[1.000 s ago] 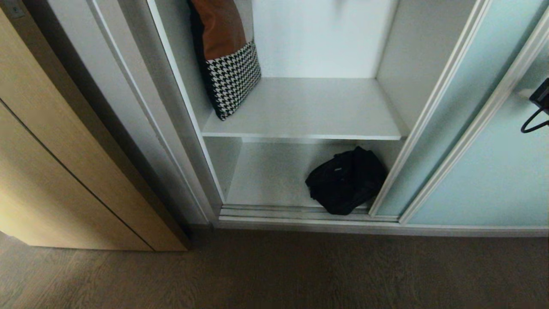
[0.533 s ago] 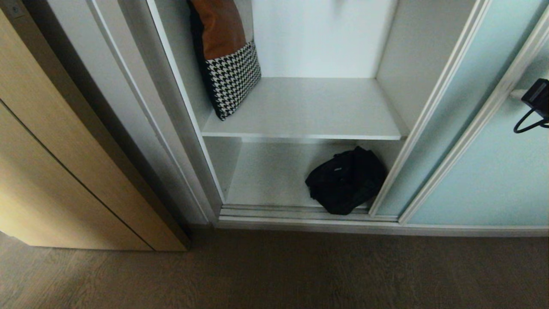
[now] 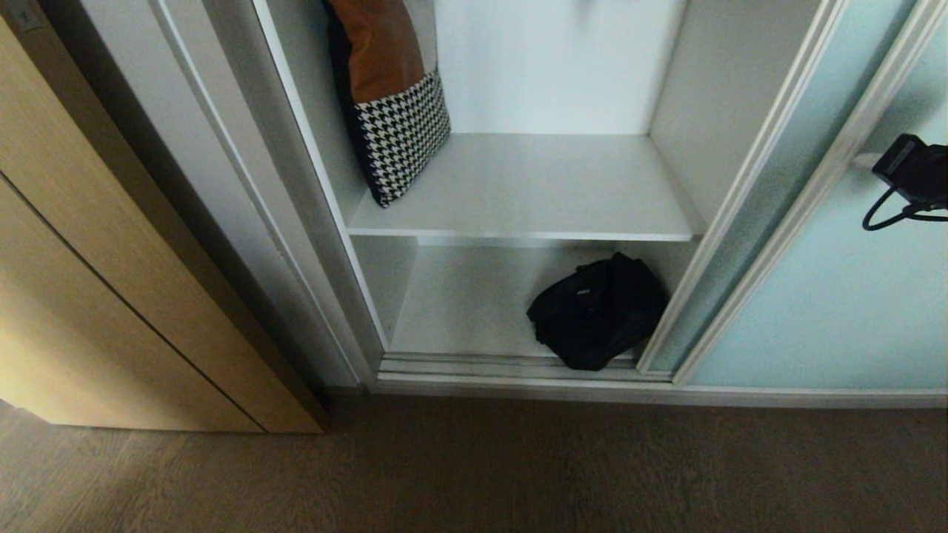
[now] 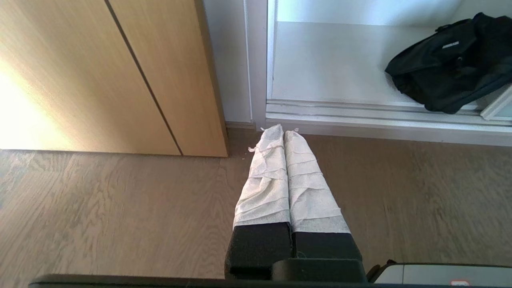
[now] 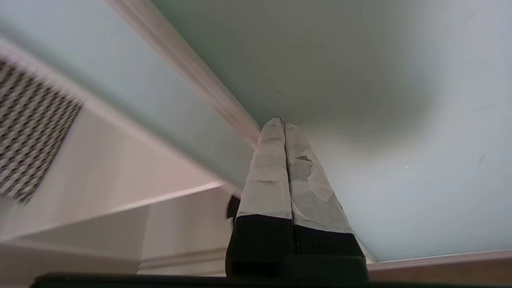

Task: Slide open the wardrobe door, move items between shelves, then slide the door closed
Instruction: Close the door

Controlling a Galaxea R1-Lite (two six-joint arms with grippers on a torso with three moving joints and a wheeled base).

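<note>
Pressing door [image 5: 400,140] beside frame edge [image 5: 192,68] | right fingers [image 5: 276,160] together | bag [image 3: 596,311] at opening's edge

A cushion [image 3: 392,96], rust-orange above and black-and-white houndstooth below, stands on one edge and leans into the left rear corner of the wardrobe interior. A light wood cabinet front [image 3: 96,296] with a dark vertical seam stands left of the wardrobe. Dark wood-grain floor [image 3: 518,474] runs along the foot of both units.

Head camera above; wrists low, close
</note>
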